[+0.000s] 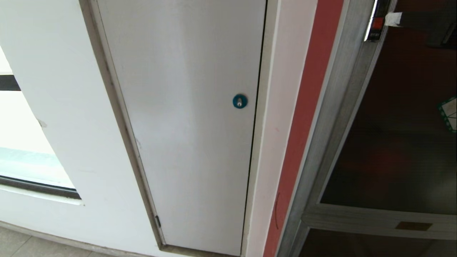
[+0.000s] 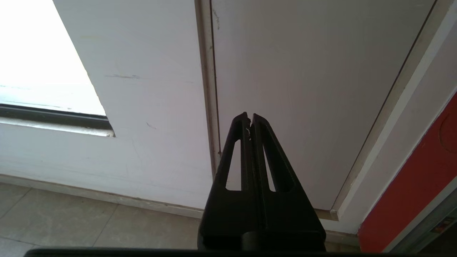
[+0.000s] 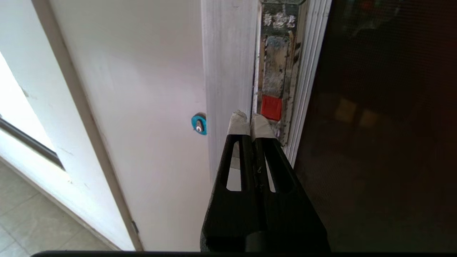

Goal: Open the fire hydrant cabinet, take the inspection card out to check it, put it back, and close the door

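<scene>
Two black grippers show, one in each wrist view: the left gripper (image 2: 249, 117) bare-tipped, the right gripper (image 3: 250, 121) with pale tape on both of its two fingertips; two doors stand side by side, one grey-white panel (image 1: 185, 117) and one dark glass door (image 1: 400, 142). One round blue lock (image 1: 240, 101) sits on the panel; one orange-red button (image 3: 271, 107) marks the single latch; one red wall strip (image 1: 303, 128) runs between them; one window (image 1: 21, 150) lies at the far left.

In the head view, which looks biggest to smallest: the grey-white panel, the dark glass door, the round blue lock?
1. Grey-white panel, largest.
2. Dark glass door, though the picture's edge cuts it off, so it may really be larger.
3. Round blue lock, by far the smallest.
</scene>
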You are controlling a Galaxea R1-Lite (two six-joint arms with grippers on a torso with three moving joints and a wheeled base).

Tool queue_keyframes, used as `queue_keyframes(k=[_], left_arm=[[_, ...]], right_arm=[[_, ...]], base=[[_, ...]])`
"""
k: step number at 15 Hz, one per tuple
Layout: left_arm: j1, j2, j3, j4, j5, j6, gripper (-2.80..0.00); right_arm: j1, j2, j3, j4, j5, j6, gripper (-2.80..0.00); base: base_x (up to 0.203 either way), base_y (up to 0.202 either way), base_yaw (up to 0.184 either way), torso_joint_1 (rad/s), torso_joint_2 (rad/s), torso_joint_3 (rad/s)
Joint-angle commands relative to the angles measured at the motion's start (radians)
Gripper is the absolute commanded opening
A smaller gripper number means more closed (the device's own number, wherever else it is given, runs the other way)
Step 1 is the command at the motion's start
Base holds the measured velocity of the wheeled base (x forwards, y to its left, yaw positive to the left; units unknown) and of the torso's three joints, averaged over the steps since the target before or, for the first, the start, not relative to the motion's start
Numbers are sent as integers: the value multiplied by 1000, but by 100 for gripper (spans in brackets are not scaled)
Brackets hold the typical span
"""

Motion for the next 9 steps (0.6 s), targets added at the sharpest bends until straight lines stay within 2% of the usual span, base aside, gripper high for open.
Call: queue_keyframes(k=[1,9], left_arm=[[0,1,5,0,0,1,-280],[0,1,5,0,0,0,-280]], right_arm=[[-4,17,-6,-1,0,0,-280],[-33,68,-29,-5,2,0,-280]], base=[[0,0,0,0,0,0],[0,0,0,0,0,0]])
